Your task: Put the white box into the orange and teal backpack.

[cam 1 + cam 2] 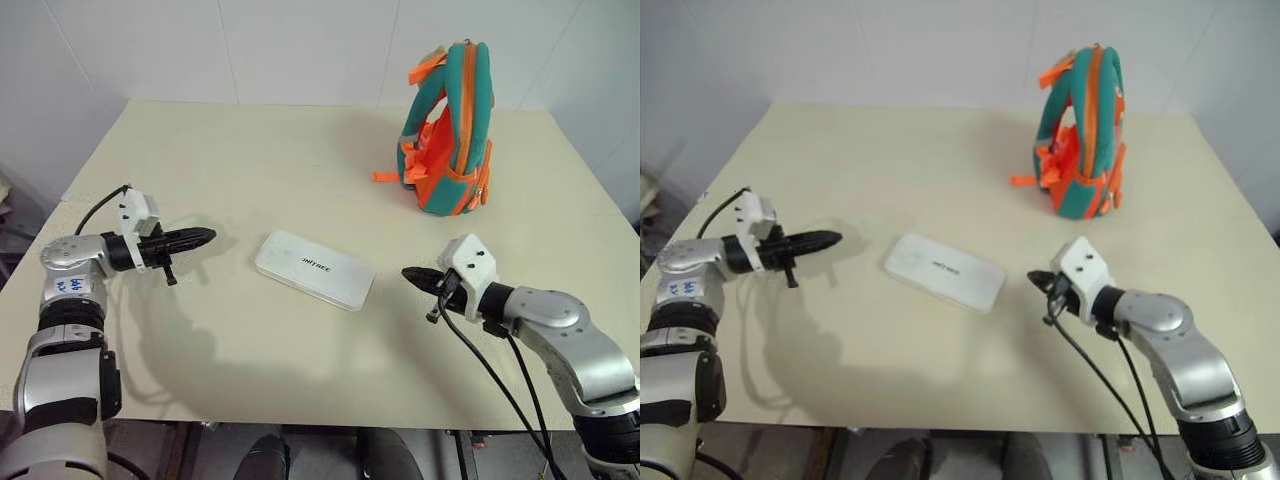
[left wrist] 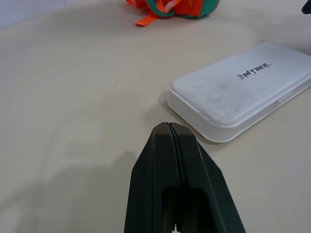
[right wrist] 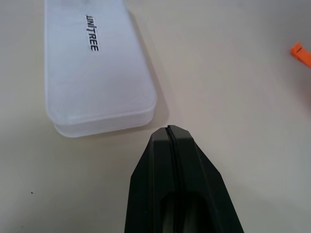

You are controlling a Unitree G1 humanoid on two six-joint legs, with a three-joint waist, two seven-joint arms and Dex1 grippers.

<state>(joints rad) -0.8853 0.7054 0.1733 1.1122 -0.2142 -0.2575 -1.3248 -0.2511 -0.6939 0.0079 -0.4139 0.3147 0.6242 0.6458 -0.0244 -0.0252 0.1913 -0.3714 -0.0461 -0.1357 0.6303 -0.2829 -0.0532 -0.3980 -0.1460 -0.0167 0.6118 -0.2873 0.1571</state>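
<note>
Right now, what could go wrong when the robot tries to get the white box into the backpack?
Both grippers, left gripper and right gripper, are shut and beside the white box, not on it. Shut fingers may only push the flat box across the table. Also, the backpack stands upright and far off; a nudge might tip it.

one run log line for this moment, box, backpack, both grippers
white box: flat on table, untouched | orange and teal backpack: upright, far right | left gripper: shut, beside box | right gripper: shut, beside box
</note>
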